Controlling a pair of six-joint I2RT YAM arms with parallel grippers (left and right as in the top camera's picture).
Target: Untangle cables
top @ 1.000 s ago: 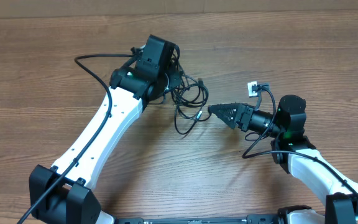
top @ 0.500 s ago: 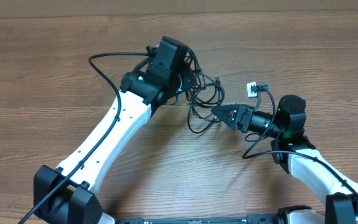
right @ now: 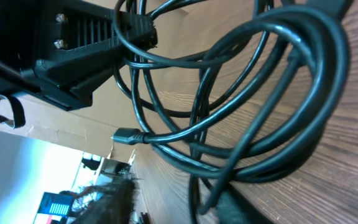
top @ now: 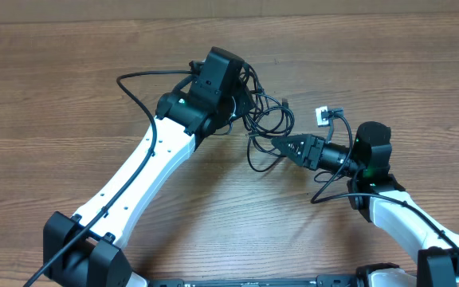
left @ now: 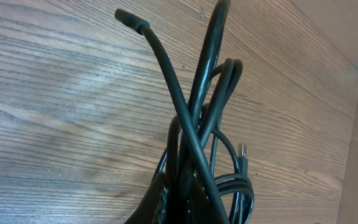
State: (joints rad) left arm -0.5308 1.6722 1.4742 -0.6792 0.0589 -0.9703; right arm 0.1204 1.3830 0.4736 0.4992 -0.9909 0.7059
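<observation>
Cables [top: 268,123] sit in a tangled bunch just beside the left gripper [top: 239,97], which is clamped tight on them. The right gripper [top: 281,146], near the left gripper, noses into a loop; I cannot tell whether it grips. Pulling apart could cinch the knot tighter.

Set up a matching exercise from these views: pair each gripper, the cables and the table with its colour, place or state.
Things
1. left gripper
2. right gripper
3. cables
4. table

Descriptions
A. brown wood grain
B. black, in tangled loops between the two arms
C. shut on the cables at the top of the tangle
D. points left, tips at the lowest loop of the tangle

Pairs: 1-C, 2-D, 3-B, 4-A
</observation>
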